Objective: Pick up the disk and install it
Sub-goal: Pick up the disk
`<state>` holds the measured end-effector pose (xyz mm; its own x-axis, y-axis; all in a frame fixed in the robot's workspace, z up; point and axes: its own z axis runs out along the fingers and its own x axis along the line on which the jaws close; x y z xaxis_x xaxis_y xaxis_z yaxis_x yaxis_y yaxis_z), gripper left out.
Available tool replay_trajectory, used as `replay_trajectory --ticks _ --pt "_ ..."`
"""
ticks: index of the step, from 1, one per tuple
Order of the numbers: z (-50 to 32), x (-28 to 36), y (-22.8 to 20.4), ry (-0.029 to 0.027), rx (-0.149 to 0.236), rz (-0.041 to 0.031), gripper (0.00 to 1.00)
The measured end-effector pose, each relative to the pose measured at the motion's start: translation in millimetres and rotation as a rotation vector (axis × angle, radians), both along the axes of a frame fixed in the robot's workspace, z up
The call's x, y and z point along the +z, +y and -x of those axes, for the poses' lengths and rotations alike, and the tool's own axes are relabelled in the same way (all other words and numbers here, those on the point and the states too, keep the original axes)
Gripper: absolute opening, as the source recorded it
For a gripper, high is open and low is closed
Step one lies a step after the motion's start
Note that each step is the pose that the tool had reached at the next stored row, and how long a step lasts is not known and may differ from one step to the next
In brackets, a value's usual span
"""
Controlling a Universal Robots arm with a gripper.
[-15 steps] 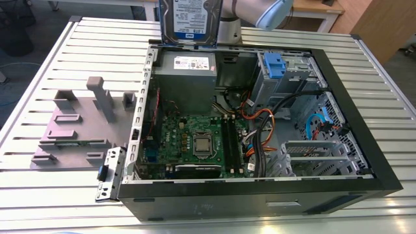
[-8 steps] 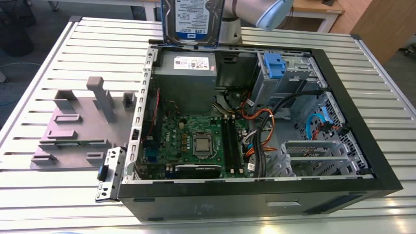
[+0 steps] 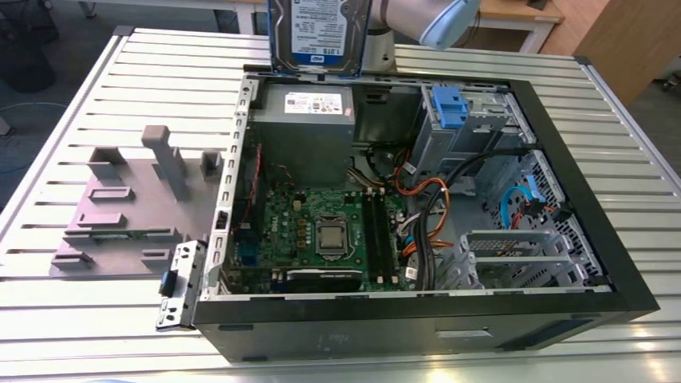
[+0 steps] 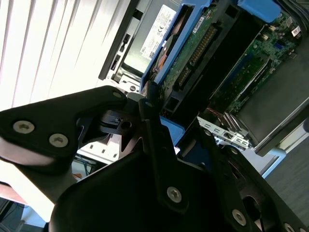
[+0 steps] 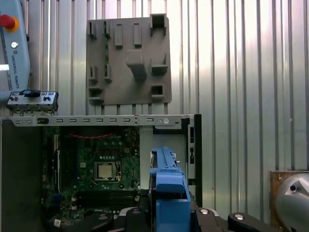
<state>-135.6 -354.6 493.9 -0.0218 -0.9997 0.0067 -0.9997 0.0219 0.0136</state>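
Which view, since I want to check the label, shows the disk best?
The exterior view: the disk stands upright with its blue-and-white label facing the camera, though its top is cut off. The second wrist view shows its circuit-board underside and blue rails; the first wrist view shows it edge-on, mostly one blue rail.

Arm aloft, gripper clamped.
In the exterior view the arm (image 3: pixel 423 19) enters at about 1 o'clock. In the first wrist view the gripper (image 5: pixel 169 213) faces downward, and its black fingers (image 4: pixel 154 133) press against the upright disk (image 3: pixel 314 32).
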Motion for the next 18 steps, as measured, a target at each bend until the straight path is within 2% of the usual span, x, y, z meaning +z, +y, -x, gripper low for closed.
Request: replay_trajectory --ticks 18 --pt "-11.2 0.0 0.0 0.0011 0.000 0.0000 0.37"
